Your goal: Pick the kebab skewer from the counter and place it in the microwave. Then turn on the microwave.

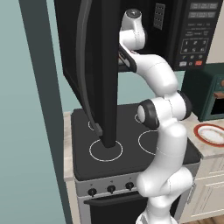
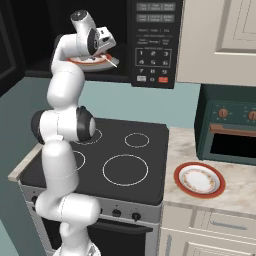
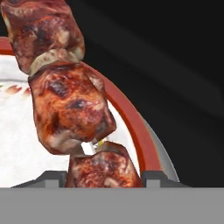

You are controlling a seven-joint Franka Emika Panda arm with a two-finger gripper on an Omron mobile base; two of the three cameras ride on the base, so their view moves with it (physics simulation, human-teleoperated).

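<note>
The kebab skewer (image 3: pixel 70 109), reddish-brown meat chunks on a pale stick, runs up from between my two finger tips in the hand view. My gripper (image 3: pixel 104 177) is shut on its lowest chunk, which fills the gap between the tips. The skewer hangs just over a white red-rimmed plate (image 3: pixel 131 118) inside the microwave (image 2: pixel 152 45). From the right base view my gripper (image 2: pixel 100 54) is inside the dark cavity above that plate (image 2: pixel 82 62), and the stick's pale tip (image 2: pixel 114 62) pokes out to the right. The microwave door (image 1: pixel 94 65) stands swung open toward the left.
A black stovetop (image 2: pixel 110 160) lies below the microwave. To its right the beige counter (image 2: pixel 240 195) carries a second red-rimmed plate (image 2: pixel 199 179) and a dark green toaster oven (image 2: pixel 230 130). The open door hangs low over the stovetop's left rings (image 1: pixel 106 148).
</note>
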